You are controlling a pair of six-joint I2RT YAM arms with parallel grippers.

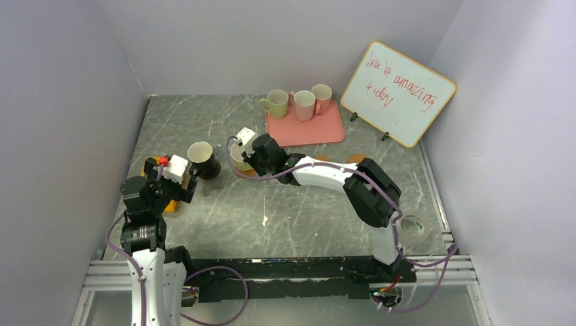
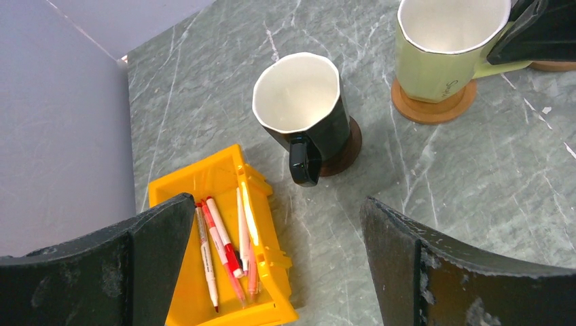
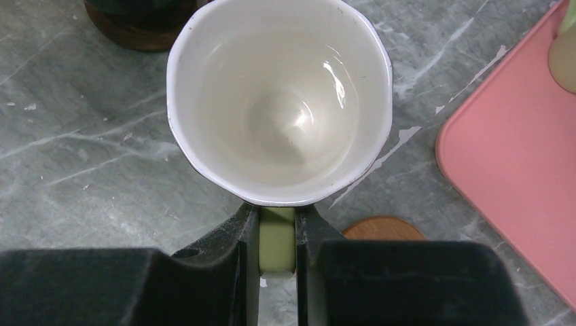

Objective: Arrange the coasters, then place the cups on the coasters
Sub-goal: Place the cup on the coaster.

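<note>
Overhead, the right gripper [image 1: 245, 161] hides part of the pale green cup [image 1: 235, 157], and the left arm [image 1: 145, 198] covers most of the yellow bin [image 1: 147, 166] at the left edge of the table [image 1: 224, 217]. Red handwriting on the whiteboard [image 1: 397, 92] can mostly be read.

The top view looks down from high at the near edge over the whole bench [image 1: 224, 204]. The left wrist view looks down from near, the right wrist view closer. All three share the green cup [image 2: 435, 68].

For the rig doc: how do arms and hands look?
Black joints, white link shells on left arm and right arm; purple cable along each, white camera block at the wrist. Two black fingers on left hand and right hand, scuffed on the left.
</note>
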